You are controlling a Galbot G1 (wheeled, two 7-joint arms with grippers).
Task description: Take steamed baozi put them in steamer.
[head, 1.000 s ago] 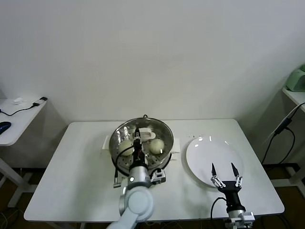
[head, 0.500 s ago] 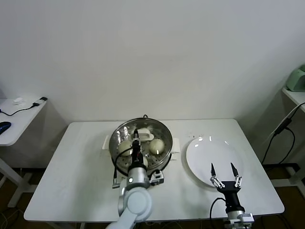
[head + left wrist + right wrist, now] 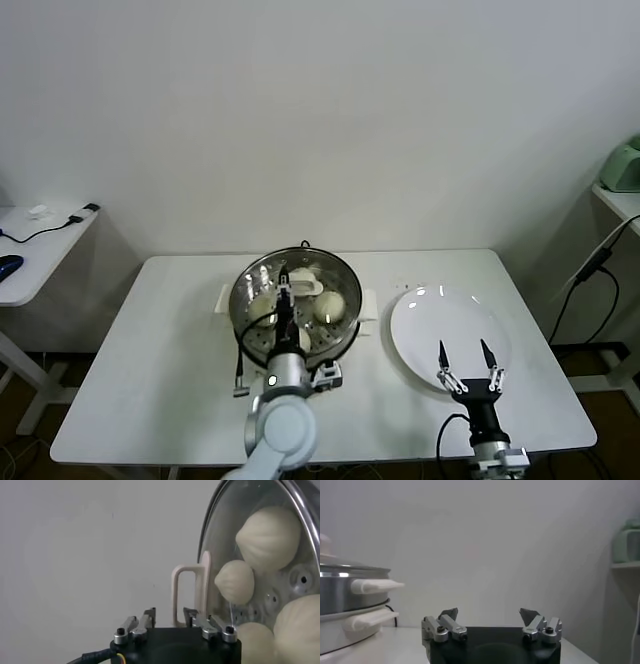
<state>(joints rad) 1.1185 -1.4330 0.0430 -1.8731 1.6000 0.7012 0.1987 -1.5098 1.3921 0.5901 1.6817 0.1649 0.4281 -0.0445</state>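
The steamer [image 3: 240, 318] stands at the table's middle with a round glass lid [image 3: 325, 268] lying on it. Through the glass I see several cream-white baozi [image 3: 330, 305], and they show in the left wrist view too [image 3: 268, 530]. My left gripper [image 3: 285, 292] hovers over the lid. Its fingers are open, just short of the lid's cream handle [image 3: 187, 592], and hold nothing [image 3: 169, 612]. My right gripper [image 3: 467, 360] waits open and empty over the front edge of the white plate [image 3: 450, 320]. The steamer [image 3: 345, 597] shows from the side in the right wrist view.
The white plate sits bare to the right of the steamer. A black cable [image 3: 240, 365] runs from my left gripper toward the table's front. Side tables stand off to the far left [image 3: 30, 250] and far right [image 3: 620, 200].
My left gripper's fingers have parted and let go of the lid's handle. The arm has drawn back slightly toward me. The right gripper has shifted a little to the left.
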